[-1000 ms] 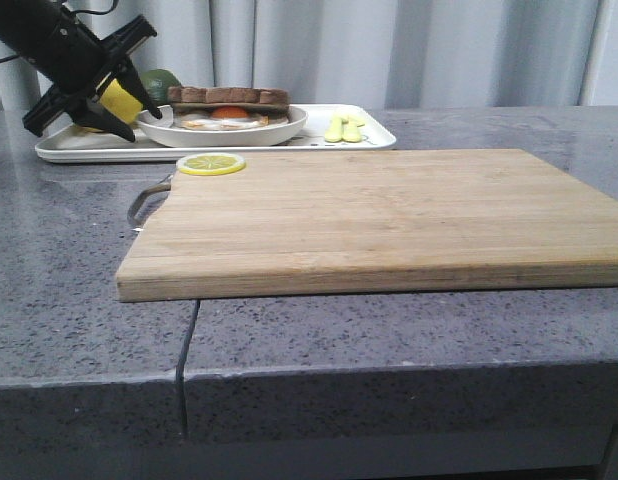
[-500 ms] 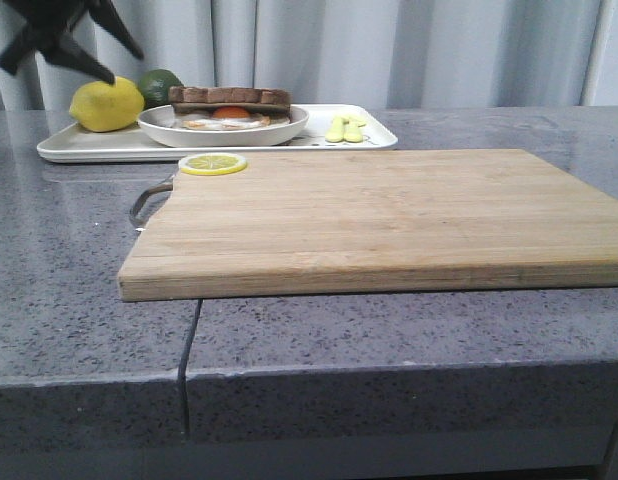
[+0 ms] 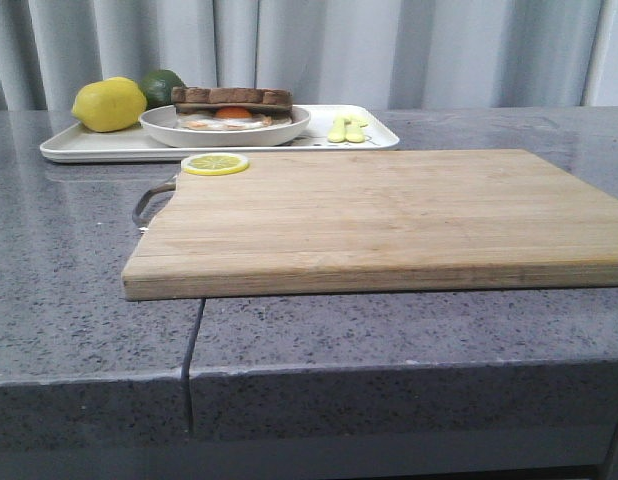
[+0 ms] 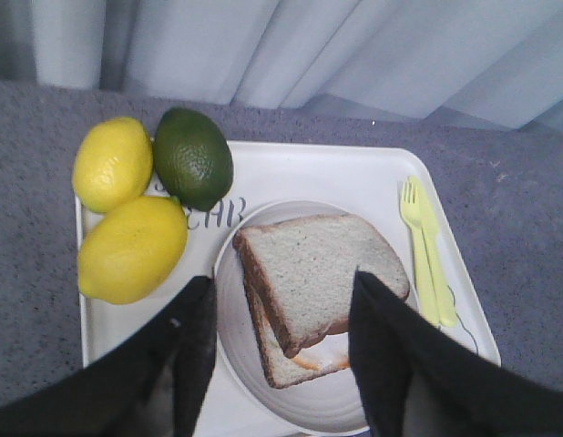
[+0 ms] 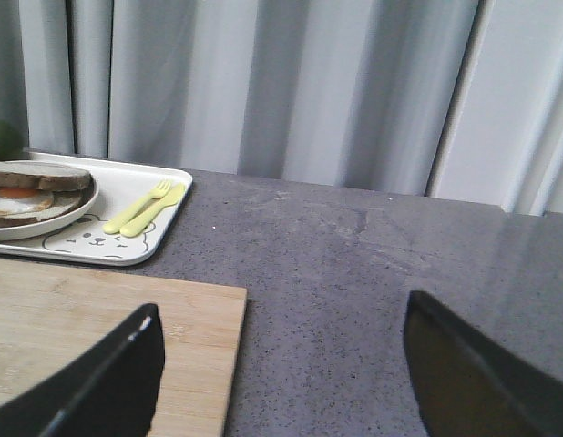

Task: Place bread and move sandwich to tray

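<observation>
1. Change: a second ago the left gripper (image 4: 280,350) sat low at the far-left corner of the tray (image 3: 84,148), beside the plate (image 3: 279,129). Half a second ago it was lifting. Now it is gone from the front view.
2. We read that as a release and retreat: the sandwich (image 3: 231,104) sits closed on its plate, inside the tray. Task looks essentially done.
3. Top bread (image 4: 320,270) lies skewed over the lower slice, egg edge peeking out at the near side.
4. Left arm pose: hovering above the tray, looking down at a slant, fingers spread apart and empty, straddling the plate in its wrist view.
5. Right gripper (image 5: 283,369): parked high, pointing nearly level, fingers wide apart, holding nothing.
6. Lemons (image 4: 131,248), an avocado (image 4: 193,157) and yellow cutlery (image 4: 425,248) share the tray; a lemon slice (image 3: 215,163) sits on the board's far-left corner.
</observation>
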